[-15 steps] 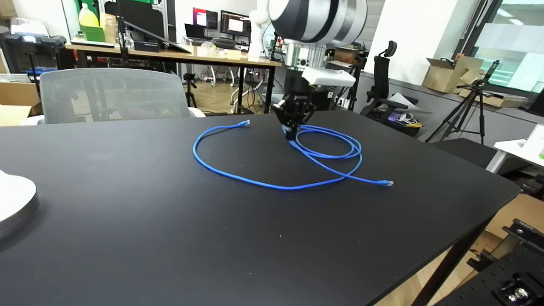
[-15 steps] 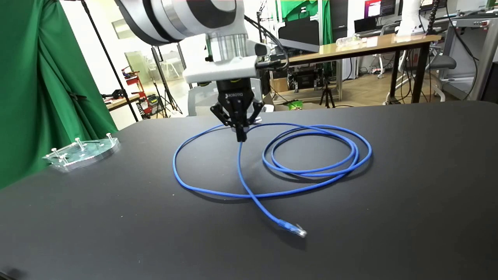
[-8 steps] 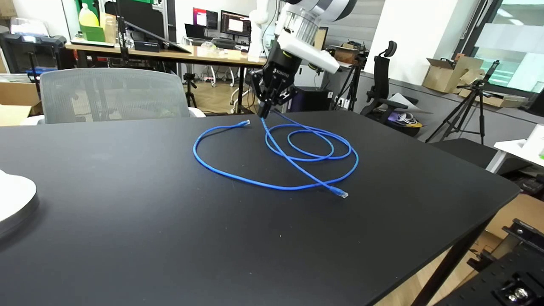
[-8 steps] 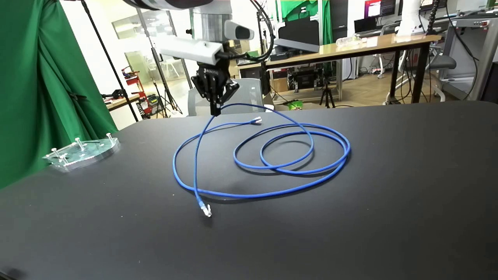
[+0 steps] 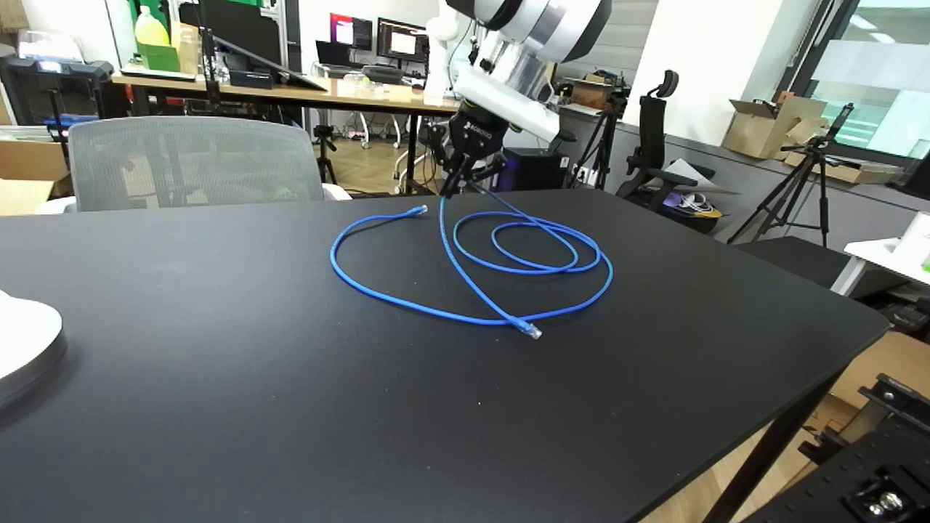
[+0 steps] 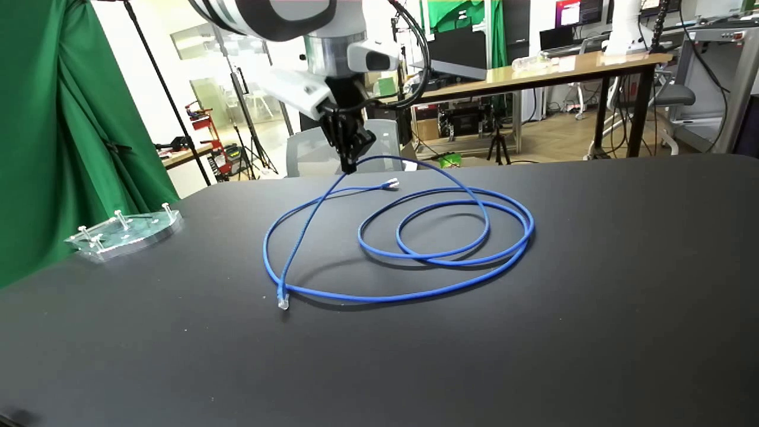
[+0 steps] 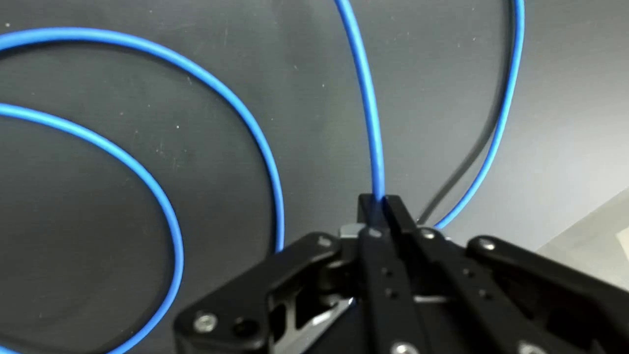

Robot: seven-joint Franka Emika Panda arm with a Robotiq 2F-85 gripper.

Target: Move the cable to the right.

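The bright blue cable (image 5: 436, 312) lies loosely looped on the black table, and it also shows in an exterior view (image 6: 379, 299). My gripper (image 5: 449, 192) is shut on the cable near the far table edge and holds that stretch raised above the table; it also shows in an exterior view (image 6: 348, 169). In the wrist view the cable (image 7: 369, 98) runs into the closed fingertips (image 7: 378, 201). From the gripper the cable slopes down to a clear connector end (image 6: 283, 302) nearest the camera. The other connector end (image 6: 391, 184) lies at the back.
The black table (image 5: 290, 407) has its right edge beyond the coil. A clear plate with upright bolts (image 6: 124, 234) sits at the table's left in an exterior view. A white rounded object (image 5: 25, 341) stands at the left edge. A mesh chair (image 5: 196, 163) is behind the table.
My gripper has risen with the cable and shifted left in both exterior views, then tilted and turned. The near connector end has swung left, and the coil has shifted slightly left.
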